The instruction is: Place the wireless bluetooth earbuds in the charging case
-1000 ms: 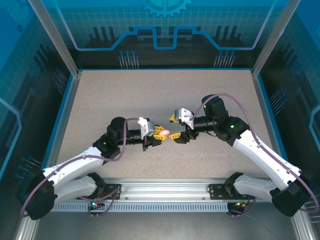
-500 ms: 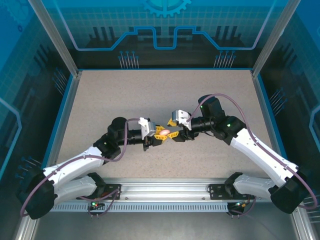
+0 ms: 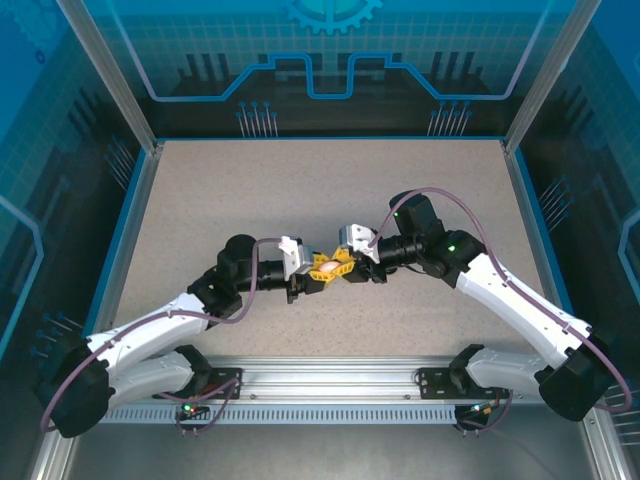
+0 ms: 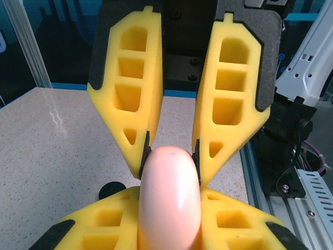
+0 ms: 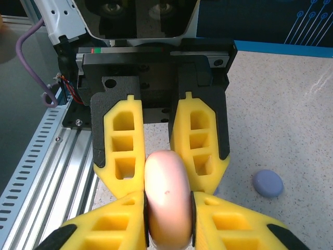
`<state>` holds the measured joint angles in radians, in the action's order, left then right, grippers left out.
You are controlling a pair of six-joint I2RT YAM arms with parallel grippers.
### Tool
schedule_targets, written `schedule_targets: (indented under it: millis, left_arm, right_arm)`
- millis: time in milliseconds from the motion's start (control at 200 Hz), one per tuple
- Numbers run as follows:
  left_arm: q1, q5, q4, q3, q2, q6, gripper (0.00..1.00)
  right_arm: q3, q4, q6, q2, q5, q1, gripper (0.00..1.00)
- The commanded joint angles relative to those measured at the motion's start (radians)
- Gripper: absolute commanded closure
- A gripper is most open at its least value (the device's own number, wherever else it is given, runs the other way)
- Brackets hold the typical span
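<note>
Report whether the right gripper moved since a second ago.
Yes. The right gripper moved only a little and shut on the pink case.

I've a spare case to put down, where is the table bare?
Bare: the far table half up to the back wall, and both side strips. Crowded: the middle, where the left gripper and right gripper clamp the pink case.

a speckled beige table (image 3: 300, 190) with a blue border. a lilac round case (image 5: 268, 183) lies flat on it; a black rounded thing (image 4: 111, 189) rests there too, half hidden.
</note>
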<state>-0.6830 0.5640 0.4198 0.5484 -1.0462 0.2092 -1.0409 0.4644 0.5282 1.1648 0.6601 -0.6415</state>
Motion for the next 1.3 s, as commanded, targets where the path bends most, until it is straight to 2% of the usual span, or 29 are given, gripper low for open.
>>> schedule_targets:
  millis: [0, 65, 190, 485, 650, 770, 976, 1151, 1296]
  left_arm:
    - [-0.007, -0.013, 0.026, 0.033, 0.000, 0.019, 0.91]
    - [-0.006, -0.014, 0.028, 0.026, 0.002, 0.021, 0.82]
    - [-0.006, -0.015, 0.038, 0.016, 0.003, 0.021, 0.74]
    - [-0.008, -0.012, 0.040, 0.007, 0.003, 0.019, 0.64]
    - [-0.010, -0.013, 0.036, 0.004, 0.005, 0.021, 0.62]
    - [-0.009, -0.010, 0.032, 0.004, 0.004, 0.020, 0.68]
    - [-0.011, -0.009, 0.030, 0.004, 0.008, 0.020, 0.89]
    - [-0.012, -0.013, 0.020, 0.004, 0.013, 0.021, 0.95]
    - [-0.011, -0.012, 0.020, 0.008, 0.012, 0.022, 0.95]
  right_arm:
    - [-0.024, 0.023, 0.006, -0.018, 0.022, -0.011, 0.76]
    - [-0.025, 0.022, 0.004, -0.028, 0.026, -0.004, 0.76]
    - [-0.025, 0.018, 0.002, -0.043, 0.028, 0.004, 0.75]
    - [-0.012, -0.006, -0.018, -0.050, 0.030, 0.012, 0.76]
    - [-0.010, -0.014, -0.026, -0.053, 0.030, 0.013, 0.76]
    - [-0.008, -0.018, -0.033, -0.054, 0.026, 0.014, 0.76]
    - [-0.008, -0.013, -0.040, -0.049, 0.001, 0.014, 0.74]
    - [0.006, -0.028, -0.046, -0.066, -0.038, 0.014, 0.51]
    - [0.003, -0.027, -0.044, -0.058, -0.051, 0.013, 0.44]
